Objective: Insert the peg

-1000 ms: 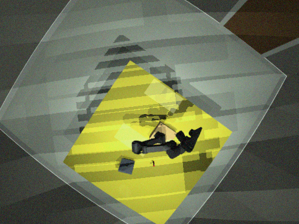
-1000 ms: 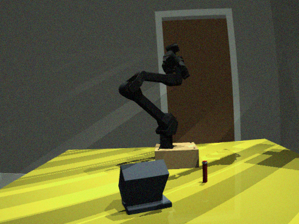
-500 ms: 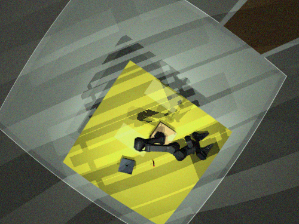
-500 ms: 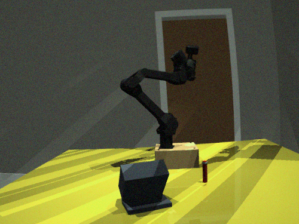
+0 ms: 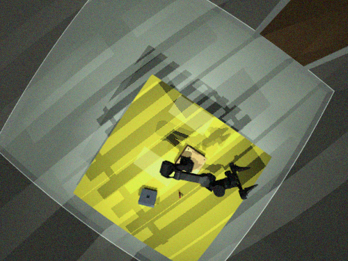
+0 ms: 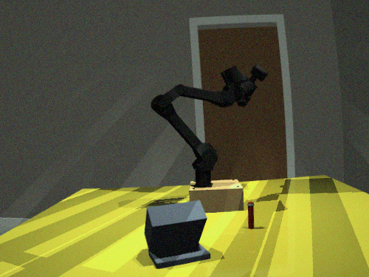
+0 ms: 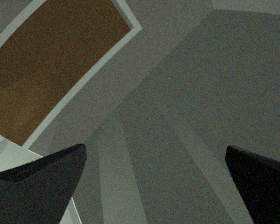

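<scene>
One red peg (image 5: 180,194) (image 6: 251,216), upright on the yellow worktop (image 5: 115,177) (image 6: 295,240), long axis vertical, pale band near its top. Landmark for all places below: the peg. Cross-section too small to tell round from flat-sided.

Tool (image 5: 253,177) (image 6: 251,81) (image 7: 156,152): released, fingers spread wide, nothing between them. Its place: well above the peg and, in the top view, off to the right of it and a little farther up the picture. The wrist view shows the door (image 5: 306,24) (image 6: 240,129) (image 7: 60,60) and the wall, no peg; fingers therefore judged to point away from it.

Sloped block (image 5: 147,197) (image 6: 177,214): to the left of the peg in both outside views, well apart from it. Dark hole (image 5: 147,196) visible in the top view, unfilled. Wooden base box (image 5: 197,156) (image 6: 216,199): behind the peg in the exterior view.

Judgement: approach stage, pick not begun. With one arm (image 5: 189,177) (image 6: 184,129), no choice of side. Next move calls for a swing back toward the peg, a turn of the fingers toward the worktop, then a descent with one finger on either side of the vertical shaft. Risk: a sideways brush could topple so slim a piece. Tilt to match the hole's direction comes after lifting.
</scene>
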